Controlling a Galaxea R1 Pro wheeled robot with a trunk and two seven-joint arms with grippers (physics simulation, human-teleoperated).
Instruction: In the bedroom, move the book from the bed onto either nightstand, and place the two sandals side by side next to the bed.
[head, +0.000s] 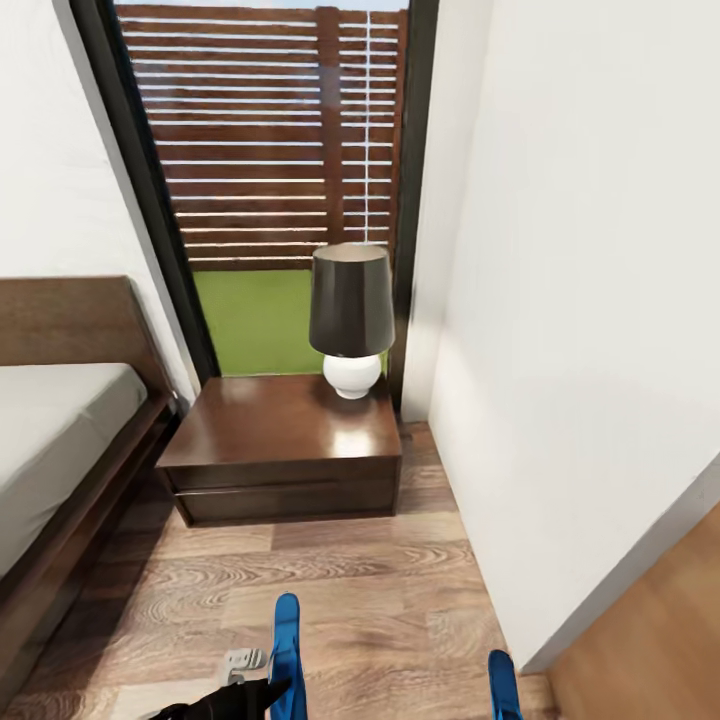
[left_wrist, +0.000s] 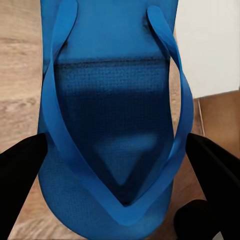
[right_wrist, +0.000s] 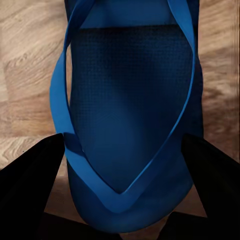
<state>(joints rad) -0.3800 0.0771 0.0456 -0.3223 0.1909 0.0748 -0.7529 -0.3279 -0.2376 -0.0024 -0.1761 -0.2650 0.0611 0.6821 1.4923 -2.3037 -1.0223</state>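
Each of my grippers holds one of the two bright blue sandals above the wood floor. In the left wrist view, a sandal (left_wrist: 110, 100) sits between the black fingers (left_wrist: 20, 175) of my left gripper (left_wrist: 117, 170), which is shut on its edges. My right gripper (right_wrist: 122, 170) is shut on the other sandal (right_wrist: 130, 100) in the same way. The head view shows the left sandal (head: 287, 640) and the right sandal (head: 503, 685) sticking up at the bottom edge. A dark-brown nightstand (head: 230, 440) stands ahead, beside the bed (head: 50, 440) at left. The book is out of view.
A lamp (head: 350, 315) with a dark shade and white base stands on the nightstand's back right corner. A white wall (head: 580, 350) closes in on the right. Behind the nightstand is a tall dark-framed window (head: 270, 150). Wood-plank floor (head: 350, 590) lies between me and the nightstand.
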